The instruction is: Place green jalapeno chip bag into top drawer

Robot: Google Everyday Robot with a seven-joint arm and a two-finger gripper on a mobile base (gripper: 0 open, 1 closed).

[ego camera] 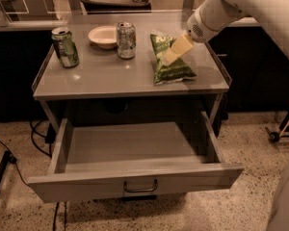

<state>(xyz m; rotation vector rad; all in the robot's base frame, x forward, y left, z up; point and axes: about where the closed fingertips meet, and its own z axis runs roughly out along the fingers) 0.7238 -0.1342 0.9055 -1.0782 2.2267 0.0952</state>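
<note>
The green jalapeno chip bag (171, 64) lies flat on the right half of the grey table top, crinkled, with white lettering. My gripper (169, 57) reaches in from the upper right on a white arm, and its cream fingers (177, 49) point down-left over the middle of the bag, at or just above its surface. The top drawer (135, 183) stands pulled wide open below the table top, its inside bare, with a small dark pull handle (140, 186) at the centre of its front panel.
A green soda can (65, 47) stands at the table's left. A white bowl (103, 35) and a silver can (126, 40) stand at the back centre. Cables (36, 134) lie on the speckled floor at left. A wheeled stand (282, 129) is at right.
</note>
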